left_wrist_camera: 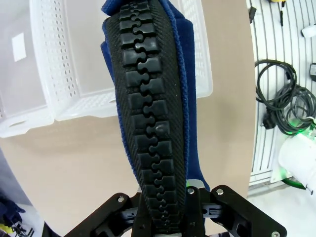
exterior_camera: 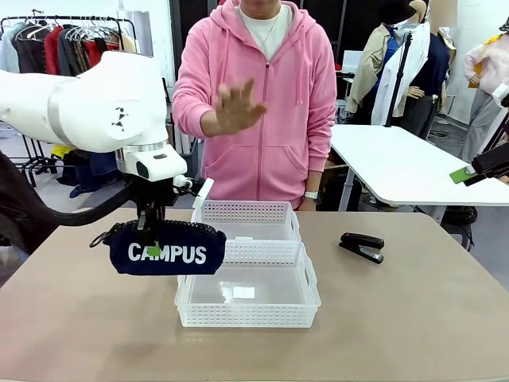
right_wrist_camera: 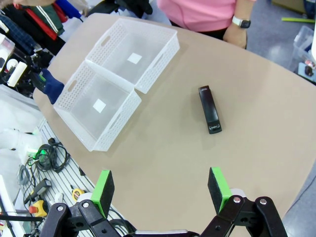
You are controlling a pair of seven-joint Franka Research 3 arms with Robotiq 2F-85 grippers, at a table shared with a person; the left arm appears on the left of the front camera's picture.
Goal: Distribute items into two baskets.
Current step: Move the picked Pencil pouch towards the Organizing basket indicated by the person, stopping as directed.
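Overhead, the right end effector [right_wrist_camera: 161, 190] gapes open; frontally, the left end effector [exterior_camera: 153, 243] grips the pouch [exterior_camera: 179, 253].

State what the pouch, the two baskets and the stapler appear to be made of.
The navy blue soft zip pouch: matte cloth, sagging where it hangs; its chunky black zip teeth look moulded plastic. Two white lattice-sided baskets: semi-translucent plastic, moulded holes. Small black stapler: smooth, slightly shiny shell, plastic or painted metal, unclear which.
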